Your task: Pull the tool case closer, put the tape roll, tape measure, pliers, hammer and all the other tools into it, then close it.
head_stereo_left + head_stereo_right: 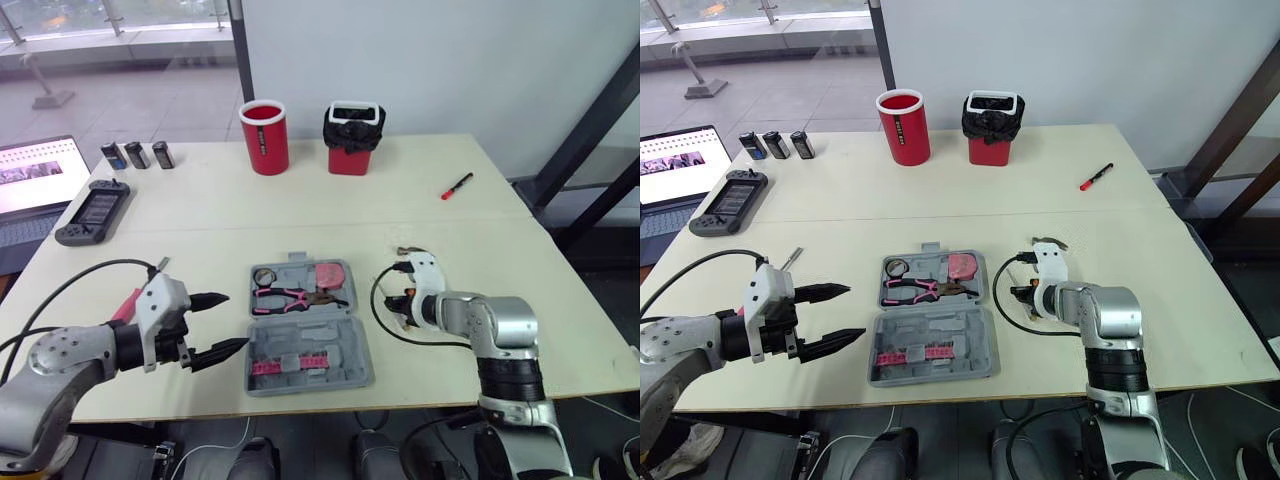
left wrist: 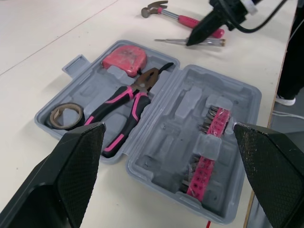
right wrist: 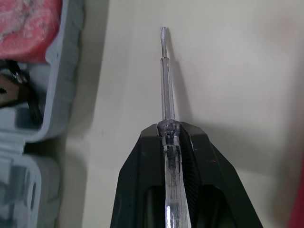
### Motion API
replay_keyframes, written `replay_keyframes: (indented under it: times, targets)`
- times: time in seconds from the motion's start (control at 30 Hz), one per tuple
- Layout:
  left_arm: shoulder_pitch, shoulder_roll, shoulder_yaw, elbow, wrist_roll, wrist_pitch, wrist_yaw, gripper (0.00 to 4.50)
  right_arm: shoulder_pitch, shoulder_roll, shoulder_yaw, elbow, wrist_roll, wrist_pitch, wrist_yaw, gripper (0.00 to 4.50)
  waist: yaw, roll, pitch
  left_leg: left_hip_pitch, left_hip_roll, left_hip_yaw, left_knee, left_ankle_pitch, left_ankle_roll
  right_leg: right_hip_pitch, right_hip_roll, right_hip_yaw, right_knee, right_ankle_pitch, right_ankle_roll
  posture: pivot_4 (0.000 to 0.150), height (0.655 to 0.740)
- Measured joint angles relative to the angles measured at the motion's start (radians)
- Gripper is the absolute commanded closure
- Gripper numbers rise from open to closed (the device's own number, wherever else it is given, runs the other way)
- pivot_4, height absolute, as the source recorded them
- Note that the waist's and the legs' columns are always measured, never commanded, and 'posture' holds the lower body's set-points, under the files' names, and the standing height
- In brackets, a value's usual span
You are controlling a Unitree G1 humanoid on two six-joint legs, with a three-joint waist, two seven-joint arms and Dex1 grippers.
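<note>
The grey tool case (image 1: 330,340) lies open near the table's front edge. Its far half holds a tape roll (image 1: 264,275), pink-handled pliers (image 1: 290,298) and a pink tape measure (image 1: 328,274); its near half holds a pink bit strip (image 1: 290,362). My left gripper (image 1: 237,320) hovers open just left of the case, holding nothing. Right of the case, my right gripper (image 3: 169,128) is shut on a clear-handled screwdriver (image 3: 165,85), low over the table. A pink-handled hammer (image 2: 175,16) lies beyond it. A pink-handled tool (image 1: 127,303) lies partly hidden under my left wrist.
At the back stand a red cup (image 1: 264,136) and a red bin with a black bag (image 1: 354,137). A red marker (image 1: 457,186) lies back right. A game controller (image 1: 93,211), three small batteries (image 1: 137,154) and a laptop (image 1: 35,180) occupy the back left.
</note>
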Motion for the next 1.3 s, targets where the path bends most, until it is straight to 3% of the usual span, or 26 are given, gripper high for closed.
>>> replay_keyframes:
  times: [0.23,0.53,0.57,0.77,0.9,0.97,1.1,1.13,1.3]
  targets:
    - [-0.011,-0.013,-0.008,0.004,0.005,-0.007,0.001,0.00,0.092,0.036,0.007,-0.142,0.009,0.056,-0.040,4.49,-0.001,0.000,0.000,0.000,0.000,0.000,0.000,0.000,0.000,0.000,0.000,0.000,0.000,0.000,0.000,0.150,0.7400]
    - [-0.012,-0.014,-0.011,0.007,0.019,-0.008,-0.002,0.00,0.074,0.011,0.010,-0.164,0.048,0.125,-0.020,0.24,0.002,-0.001,-0.001,0.000,0.000,0.000,0.001,0.000,0.000,0.001,0.000,0.000,-0.001,0.000,-0.001,0.150,0.7400]
    - [-0.011,-0.016,-0.011,0.008,0.020,-0.008,-0.002,0.00,0.066,-0.003,0.010,-0.158,0.048,0.127,-0.019,0.04,0.003,-0.001,-0.001,0.000,0.000,0.000,0.001,0.000,0.000,0.001,-0.001,0.000,-0.001,0.000,-0.001,0.150,0.7400]
    - [-0.005,-0.032,-0.011,0.007,0.020,-0.011,-0.002,0.00,-0.002,-0.112,0.029,-0.099,0.074,0.124,0.042,0.04,-0.006,0.000,0.000,0.000,0.000,0.002,-0.001,0.000,0.000,-0.002,-0.001,0.001,-0.001,0.000,-0.001,0.150,0.7400]
    - [0.016,-0.053,-0.004,0.002,-0.006,-0.011,-0.002,0.00,-0.116,-0.371,0.222,-0.078,0.089,-0.076,0.261,0.04,-0.003,0.000,0.000,0.000,0.001,0.003,-0.001,0.000,0.000,-0.002,-0.001,0.001,-0.002,0.000,-0.001,0.150,0.7400]
    - [0.027,-0.054,-0.002,0.001,-0.007,-0.010,-0.002,0.00,-0.136,-0.495,0.359,-0.077,0.040,-0.265,0.391,0.04,-0.001,-0.001,0.000,0.000,0.001,0.003,-0.002,0.000,0.000,-0.002,-0.001,0.000,-0.003,-0.001,0.000,0.150,0.7400]
    - [0.041,-0.054,0.003,-0.005,-0.007,-0.011,0.000,0.00,-0.162,-0.697,0.665,0.032,-0.249,-0.978,0.645,0.04,-0.002,-0.001,0.001,-0.001,0.001,0.006,-0.002,0.000,0.000,-0.002,-0.002,0.001,-0.005,-0.001,0.000,0.150,0.7400]
    - [0.042,-0.055,0.004,-0.006,-0.007,-0.011,0.002,0.00,-0.185,-0.711,0.712,0.091,-0.306,-1.146,0.704,0.04,-0.003,-0.002,0.001,-0.001,0.001,0.006,-0.001,0.000,0.000,-0.001,-0.002,0.001,-0.006,-0.001,0.001,0.150,0.7400]
    - [0.050,-0.060,0.005,-0.021,-0.006,-0.010,0.023,0.00,-0.288,-0.686,0.819,0.296,-0.432,-1.533,0.913,0.04,-0.004,-0.002,0.002,0.000,0.001,0.006,0.000,0.000,0.000,-0.001,-0.002,0.001,-0.002,0.000,0.000,0.150,0.7400]
